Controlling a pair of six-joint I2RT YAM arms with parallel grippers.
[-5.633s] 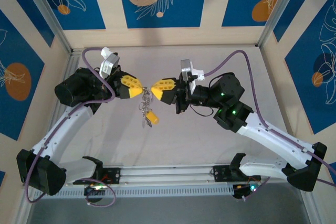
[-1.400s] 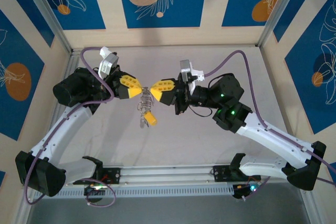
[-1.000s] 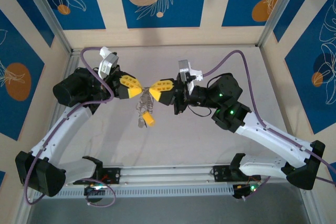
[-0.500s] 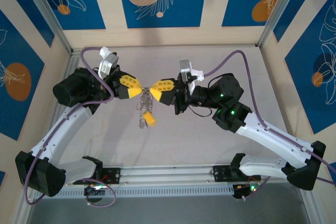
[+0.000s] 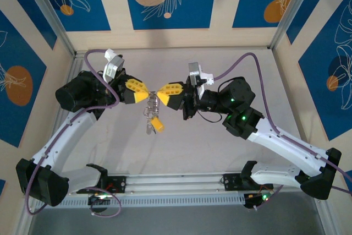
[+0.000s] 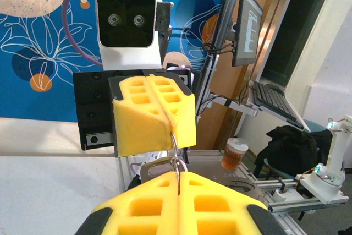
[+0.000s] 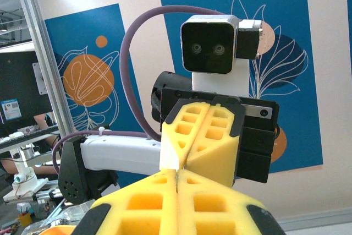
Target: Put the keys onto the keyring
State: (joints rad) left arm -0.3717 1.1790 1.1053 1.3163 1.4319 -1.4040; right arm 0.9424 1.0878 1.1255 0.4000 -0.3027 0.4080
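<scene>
The two arms reach in from each side and meet over the middle of the desk [image 5: 181,141]. The left gripper [image 5: 145,95] and the right gripper [image 5: 160,95] point at each other, tip to tip, almost touching. Both have fat yellow fingers, and both are closed tight with no gap between the fingers. The ring [image 5: 150,105] hangs down from the spot where the two tips meet. It is up in the air and does not lie on the desk. A small bunch of silvery keys [image 5: 148,116] hangs on the ring just under the tips, and one more little silvery piece dangles at the very bottom. A yellow tag [image 5: 158,125] hangs beside the bunch, a bit to the right and low down. From above, the keys are too small to tell one from another. In the left wrist view, the ring's thin grey wire [image 6: 175,152] comes up out of the line where the left gripper's [image 6: 179,179] fingers press together. From there it goes up to the closed tip of the right gripper [image 6: 166,118], so both are pinching the ring. In the right wrist view, the right gripper [image 7: 177,175] sits closed at the bottom and the left gripper [image 7: 179,149] faces it, closed too.
</scene>
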